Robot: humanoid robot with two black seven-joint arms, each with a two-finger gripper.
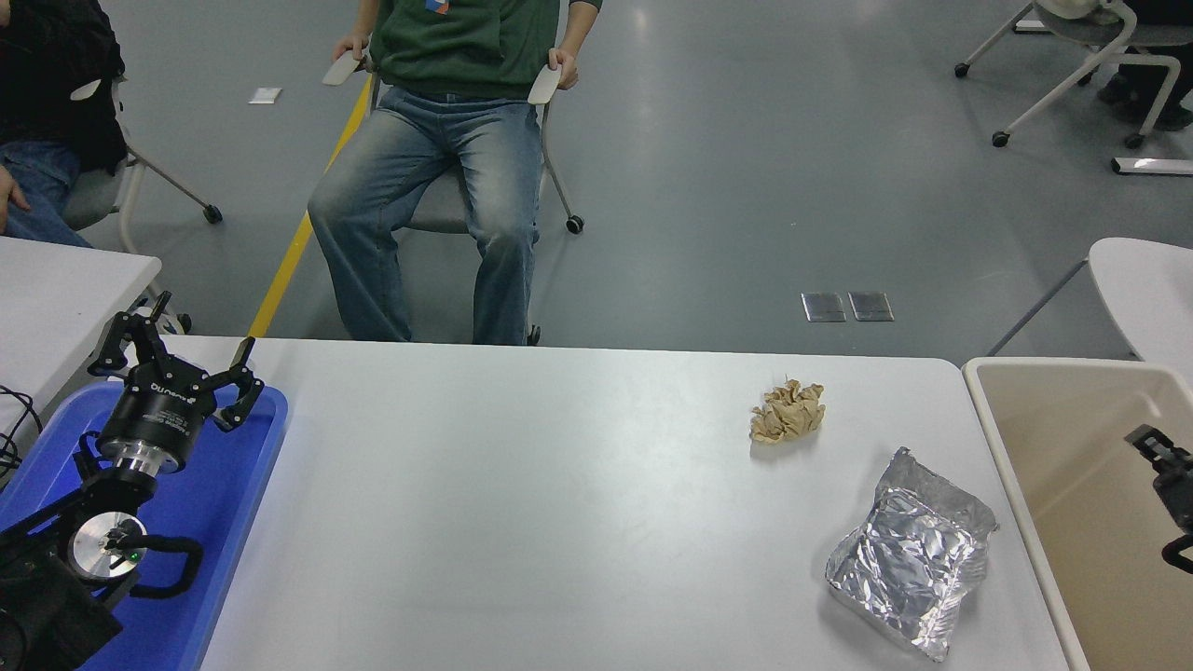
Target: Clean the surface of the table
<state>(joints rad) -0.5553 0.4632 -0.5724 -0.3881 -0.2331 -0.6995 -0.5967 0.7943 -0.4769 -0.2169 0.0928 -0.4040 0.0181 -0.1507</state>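
Observation:
The table surface (522, 503) is a wide white tabletop. A crumpled brown paper ball (788, 411) lies on it at the right rear. A silver foil bag (909, 552) lies nearer, at the front right. My right gripper (1170, 466) shows only partly at the picture's right edge, over the beige bin (1053, 410), away from both pieces. My left gripper (182, 359) is parked at the lower left over the blue tray (224, 522), open and empty.
The beige bin stands against the table's right end. A person in jeans sits on a chair (447, 186) at the far side. A smaller white table (56, 289) stands at the left and another (1146, 289) at the right.

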